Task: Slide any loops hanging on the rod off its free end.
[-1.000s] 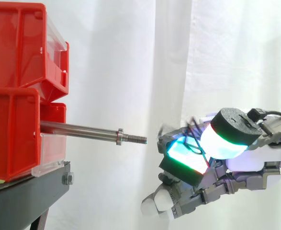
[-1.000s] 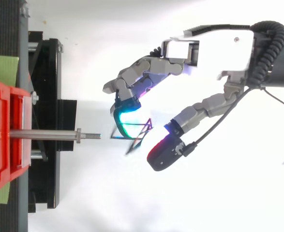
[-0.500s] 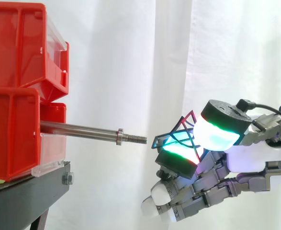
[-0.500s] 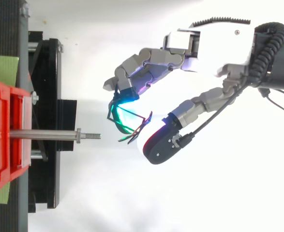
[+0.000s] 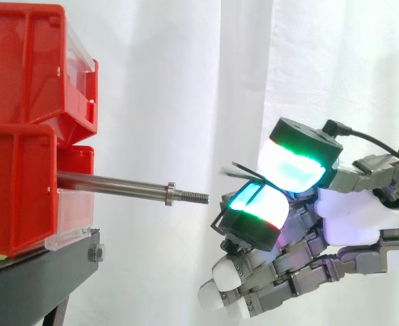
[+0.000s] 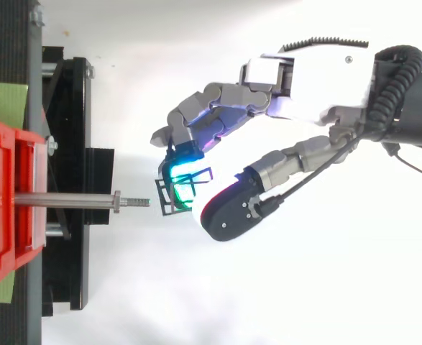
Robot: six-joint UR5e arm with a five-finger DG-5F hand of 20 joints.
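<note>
Since half a second ago the hand (image 6: 308,79) has edged toward the bare rod (image 5: 117,185). Its pads pinch a wire loop (image 6: 171,210), likely light, stiff and slippery, so grip its edges.

Bare steel rod (image 5: 117,185), dark wire loop (image 6: 160,195) beyond tip

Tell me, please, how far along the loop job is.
Not done yet: the rod is bare, with no loop hanging on it. In hand: the hand pinches a thin dark loop between its glowing pads, just past the rod's threaded free end. Left: probably the hanging itself; the loop still needs sliding onto the rod and letting go.
</note>
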